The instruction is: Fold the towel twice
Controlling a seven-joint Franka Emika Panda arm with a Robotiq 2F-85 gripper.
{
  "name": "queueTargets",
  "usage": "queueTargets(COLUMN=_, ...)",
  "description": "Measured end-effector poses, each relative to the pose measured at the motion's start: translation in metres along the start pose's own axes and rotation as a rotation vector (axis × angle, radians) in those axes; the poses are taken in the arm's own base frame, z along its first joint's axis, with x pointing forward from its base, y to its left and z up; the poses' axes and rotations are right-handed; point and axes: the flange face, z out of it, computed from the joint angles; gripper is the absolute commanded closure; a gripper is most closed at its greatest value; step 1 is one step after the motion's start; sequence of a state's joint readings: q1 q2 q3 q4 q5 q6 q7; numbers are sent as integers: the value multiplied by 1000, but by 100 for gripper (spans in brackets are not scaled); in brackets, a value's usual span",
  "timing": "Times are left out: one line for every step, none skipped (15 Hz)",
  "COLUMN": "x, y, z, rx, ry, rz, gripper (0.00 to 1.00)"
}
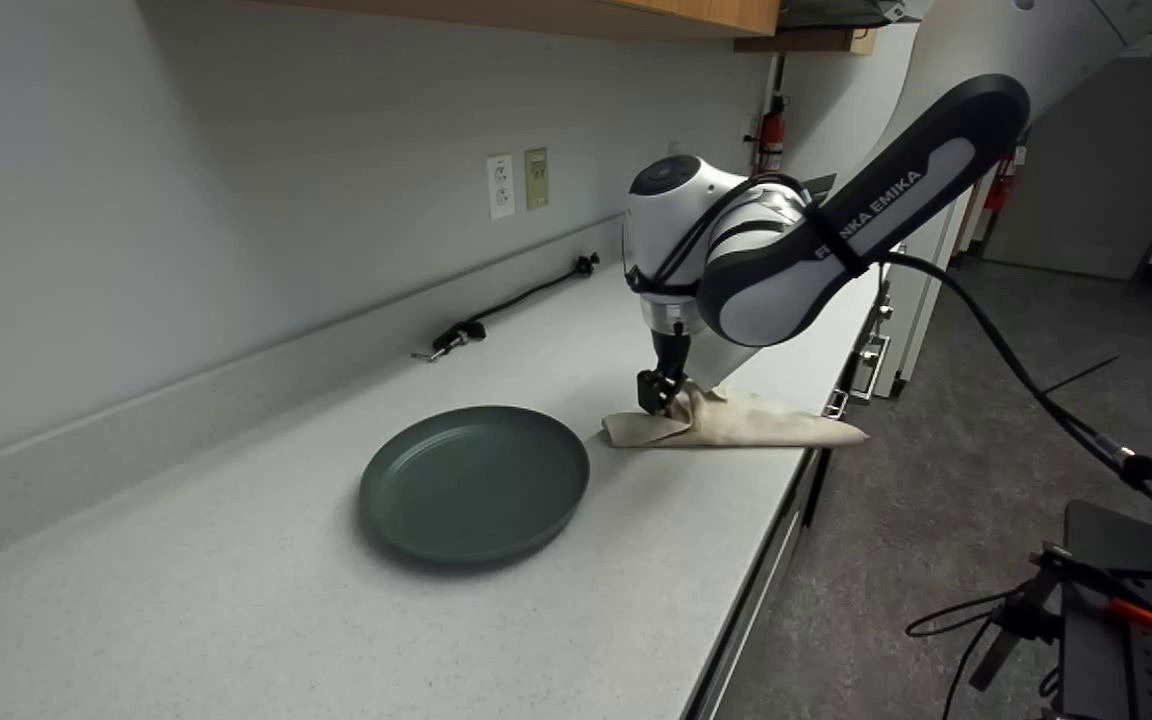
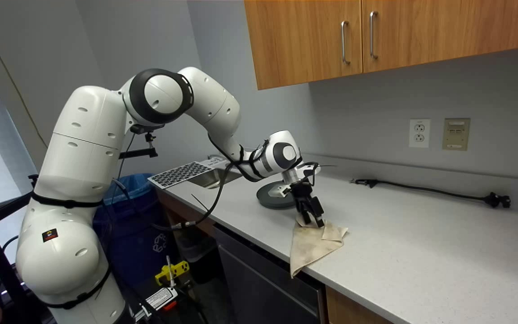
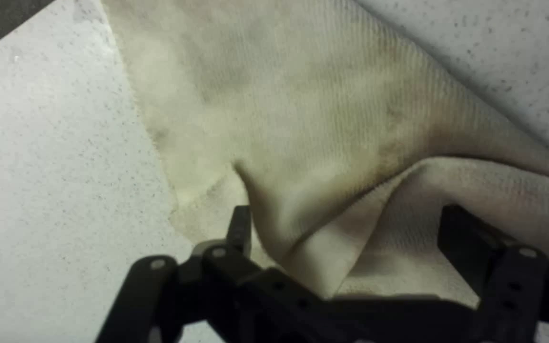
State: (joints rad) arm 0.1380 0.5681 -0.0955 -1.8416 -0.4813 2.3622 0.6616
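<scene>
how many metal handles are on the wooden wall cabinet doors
2, in an exterior view: the left handle on the left door and the right handle on the right door, either side of the seam. More may be out of frame.

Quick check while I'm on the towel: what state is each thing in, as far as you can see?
Claw: open, cloth between its jaws, contact unclear.
Towel: rumpled, not neatly folded, one corner past the counter edge.
Plate: flat on the counter, right side up.
Cabinet doors: shut.
Blue bin: open at the top, bag inside.
</scene>
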Motion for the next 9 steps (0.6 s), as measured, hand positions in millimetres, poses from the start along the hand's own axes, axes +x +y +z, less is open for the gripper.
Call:
queueTargets(x=1, y=0, z=0, rx=8, ry=10, rz=5, gripper=0)
queueTargets(x=3, y=1, z=0, rx=15, ry=19, rz=13, gripper=0)
queueTargets(x=4, y=2, z=0, rx=21, ry=25, rz=21, gripper=0)
queueTargets(x=5, y=3, z=1, rx=26, ry=23, rz=28, gripper=0)
queueTargets(x=4, y=3, z=1, rx=31, ry=18, rz=31, gripper=0)
queueTargets(x=4, y=2, z=2, rx=39, ry=10, rz=30, gripper=0)
queueTargets(x=3, y=2, z=3, rx=48, ry=-3, rz=26, gripper=0)
queueTargets(x=2, y=2, z=4, rx=54, ry=-10, rz=23, gripper=0)
queueTargets(x=1, y=2, z=4, rx=57, ry=-13, rz=21, gripper=0)
